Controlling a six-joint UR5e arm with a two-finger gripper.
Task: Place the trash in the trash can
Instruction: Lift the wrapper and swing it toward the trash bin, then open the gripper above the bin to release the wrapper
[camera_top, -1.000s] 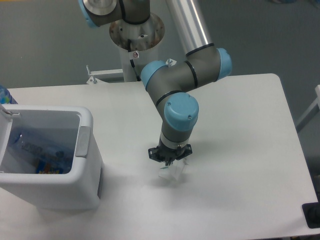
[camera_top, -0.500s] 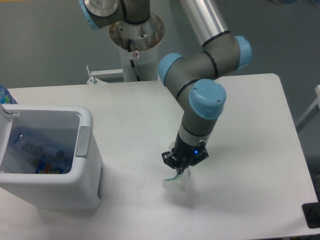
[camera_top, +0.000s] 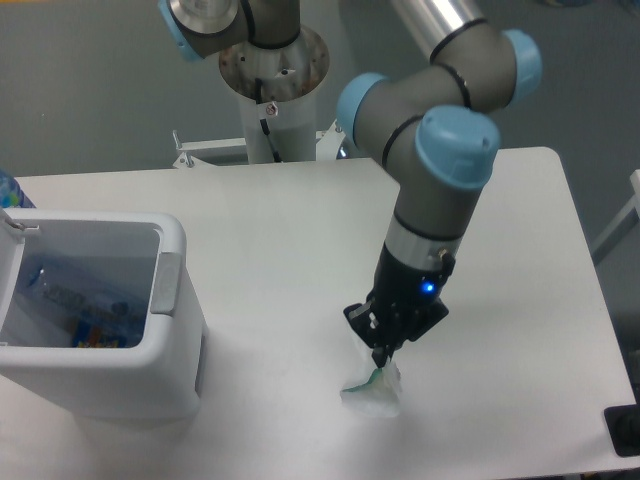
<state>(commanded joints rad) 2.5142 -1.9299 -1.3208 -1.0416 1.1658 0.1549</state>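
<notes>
My gripper (camera_top: 384, 354) is shut on the top edge of the crumpled see-through plastic wrapper with green on it, which hangs below the fingers over the front middle of the table. The white trash can (camera_top: 168, 300) stands at the left, well apart from the gripper, with its grey side handle facing the arm. Inside it lies the crushed clear plastic bottle (camera_top: 58, 293).
A blue-orange snack wrapper (camera_top: 100, 334) lies in the bin's bottom. The arm's base column (camera_top: 272, 90) stands behind the table. A blue thing (camera_top: 8, 188) shows at the left edge and a black object (camera_top: 624, 430) at the front right corner.
The gripper has moved right and toward the front of the table, carrying the wrapper with it. The arm's wrist has risen. The bin has not moved.
</notes>
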